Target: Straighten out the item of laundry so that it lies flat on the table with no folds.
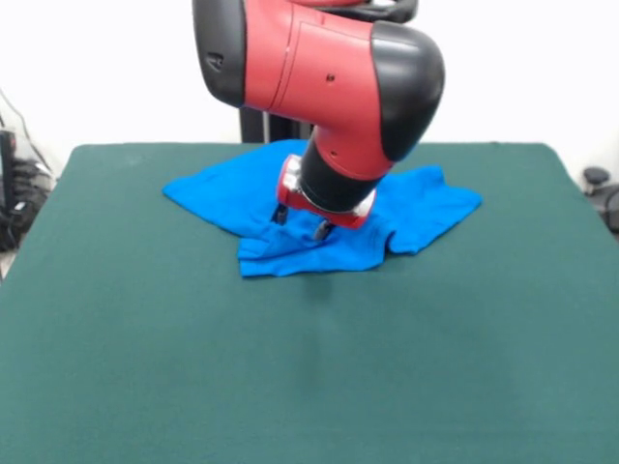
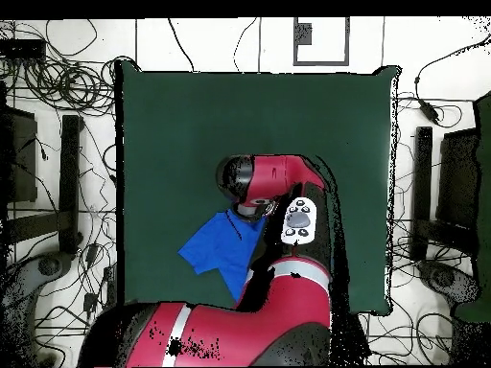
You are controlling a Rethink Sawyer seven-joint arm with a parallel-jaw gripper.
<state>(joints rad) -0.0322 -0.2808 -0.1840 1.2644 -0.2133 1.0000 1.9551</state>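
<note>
The item of laundry [image 1: 430, 205], a bright blue T-shirt, lies crumpled on the far middle of the green table [image 1: 145, 367], with a folded ridge along its near edge. My gripper [image 1: 301, 224] points down onto the shirt's middle. Its two dark fingers stand apart, open, with their tips at the cloth. In the overhead view the red arm covers the gripper and much of the shirt [image 2: 217, 251], which shows to the left of the arm on the table [image 2: 192, 125].
The arm's bulky red and black wrist [image 1: 329, 87] hangs over the shirt. Cables and dark equipment [image 2: 58, 86] lie on the floor around the table. A black object [image 1: 598, 180] sits past the table's right edge.
</note>
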